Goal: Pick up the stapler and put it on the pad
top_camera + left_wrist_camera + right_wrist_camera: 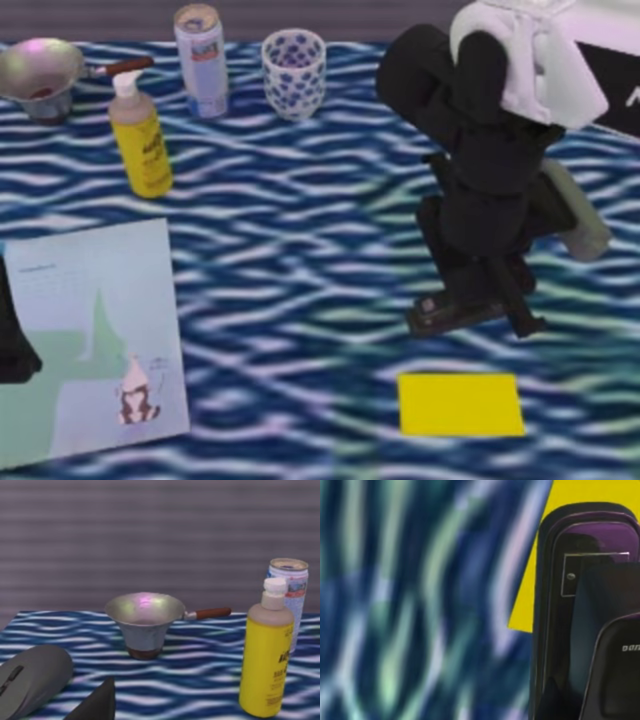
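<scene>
The stapler [452, 314], a slim dark bar, sits crosswise between the fingers of my right gripper [482, 300], which is shut on it just above the top edge of the yellow pad [461, 404]. In the right wrist view the stapler [575, 605] fills the frame's side, with a corner of the pad [560, 525] behind it and one dark finger [620, 680] in front. My left gripper [14, 345] is parked at the table's left edge, open and empty; only one fingertip [100, 702] shows in its wrist view.
Along the back stand a metal pan [40, 75], a yellow bottle [141, 130], a can [202, 60] and a dotted cup [294, 70]. An illustrated pale sheet [95, 340] lies front left. A grey rounded object [585, 225] sits beside the right arm.
</scene>
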